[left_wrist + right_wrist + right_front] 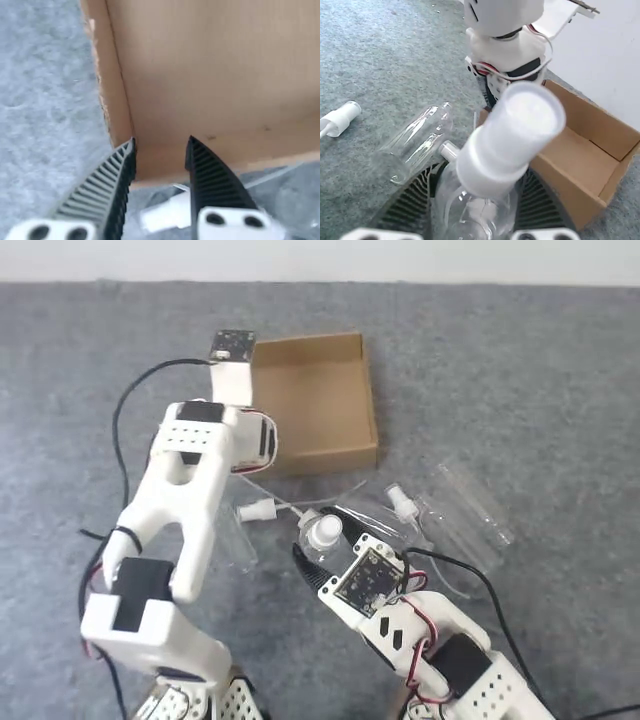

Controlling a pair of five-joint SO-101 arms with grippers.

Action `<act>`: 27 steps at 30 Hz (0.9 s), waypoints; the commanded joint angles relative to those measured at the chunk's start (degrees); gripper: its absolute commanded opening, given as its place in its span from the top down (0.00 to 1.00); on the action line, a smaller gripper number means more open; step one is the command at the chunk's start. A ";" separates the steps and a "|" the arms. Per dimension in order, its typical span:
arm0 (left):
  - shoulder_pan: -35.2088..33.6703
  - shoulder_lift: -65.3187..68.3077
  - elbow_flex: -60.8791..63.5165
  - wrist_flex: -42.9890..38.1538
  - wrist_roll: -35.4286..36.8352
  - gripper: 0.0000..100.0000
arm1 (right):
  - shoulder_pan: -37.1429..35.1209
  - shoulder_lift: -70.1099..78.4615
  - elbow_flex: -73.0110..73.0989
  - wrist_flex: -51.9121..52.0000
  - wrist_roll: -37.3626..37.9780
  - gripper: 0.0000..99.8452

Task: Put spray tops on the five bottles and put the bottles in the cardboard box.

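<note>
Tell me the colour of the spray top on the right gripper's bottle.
White; the spray top on the clear bottle shows best in the right wrist view.

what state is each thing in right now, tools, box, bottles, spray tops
left tool: open, holding nothing
cardboard box: upright, open-topped
right tool: shut on held bottle
held bottle: spray top fitted
loose bottle: on its side, no top
loose spray top: lying on carpet, unattached

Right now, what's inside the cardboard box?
The cardboard box shows just its bare brown floor. From above, the left arm covers the box's near left corner, so that bit is hidden in that view.
</note>
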 commanded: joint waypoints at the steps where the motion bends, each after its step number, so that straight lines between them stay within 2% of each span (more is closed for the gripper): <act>1: -1.76 -0.53 -3.82 2.29 -1.41 0.84 | 0.66 -0.92 1.14 0.22 0.62 0.99; 10: -1.14 -0.53 -14.37 10.55 -1.14 0.84 | 0.66 -0.92 1.14 0.22 0.62 0.99; 17: -1.41 -0.53 -22.02 17.85 1.93 0.84 | 0.66 -0.92 1.14 0.22 0.62 0.99; 23: -1.76 -5.89 -21.49 21.10 1.93 0.84 | 0.66 -0.92 1.14 0.22 0.62 0.99; 27: -1.85 -14.24 -15.96 19.87 1.93 0.84 | 2.24 -0.92 1.14 0.04 0.26 0.99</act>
